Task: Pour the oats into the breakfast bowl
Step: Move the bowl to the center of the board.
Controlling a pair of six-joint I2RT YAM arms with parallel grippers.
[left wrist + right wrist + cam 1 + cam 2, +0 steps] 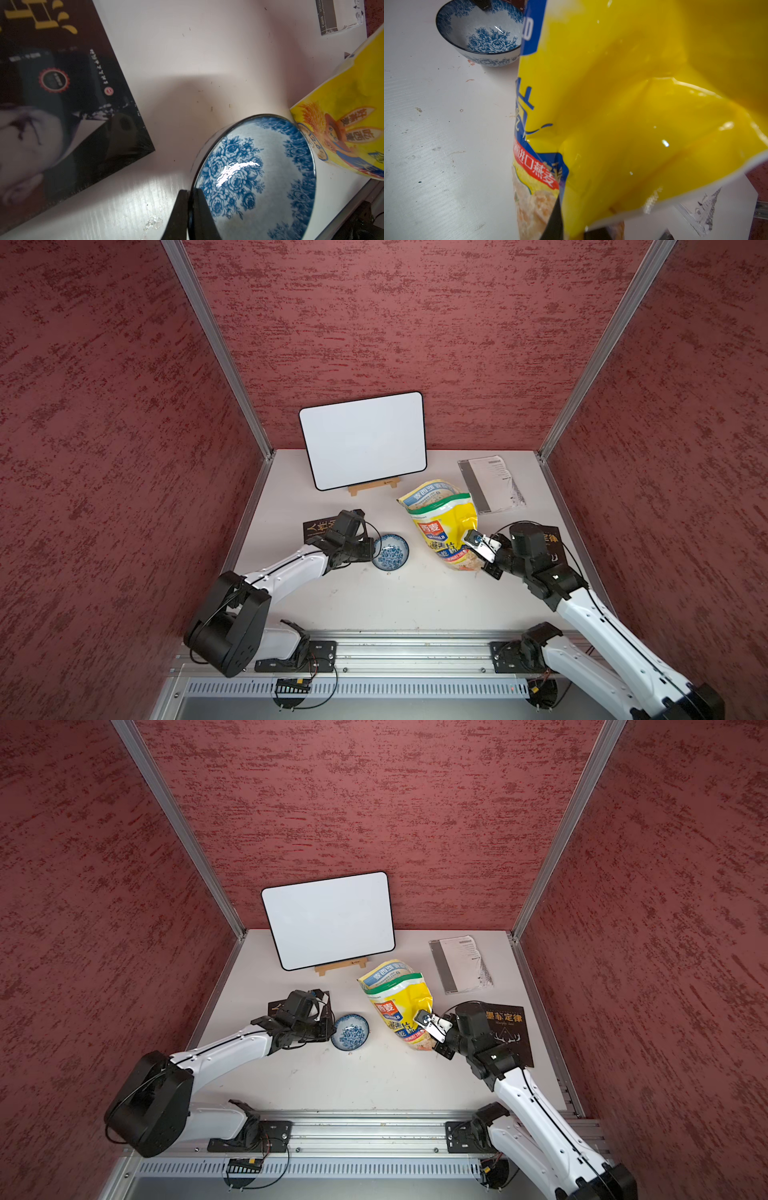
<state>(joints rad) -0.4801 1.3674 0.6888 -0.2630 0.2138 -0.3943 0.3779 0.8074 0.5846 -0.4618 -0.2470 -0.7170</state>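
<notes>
Left hand (190, 207) clamped on near rim of bowl (390, 552), one finger inside, one outside. Bowl sits empty on surface (374, 597). Right hand (478, 545) pinches the side edge of the pouch (442, 522), standing upright just beside bowl.

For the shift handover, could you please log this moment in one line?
left claw: shut on bowl rim | right claw: shut on pouch | bowl: empty

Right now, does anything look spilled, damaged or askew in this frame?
No spill; the breakfast bowl is empty. The oat pouch leans, its side crumpled where the right gripper pinches it. The left gripper clamps the bowl's rim.
</notes>
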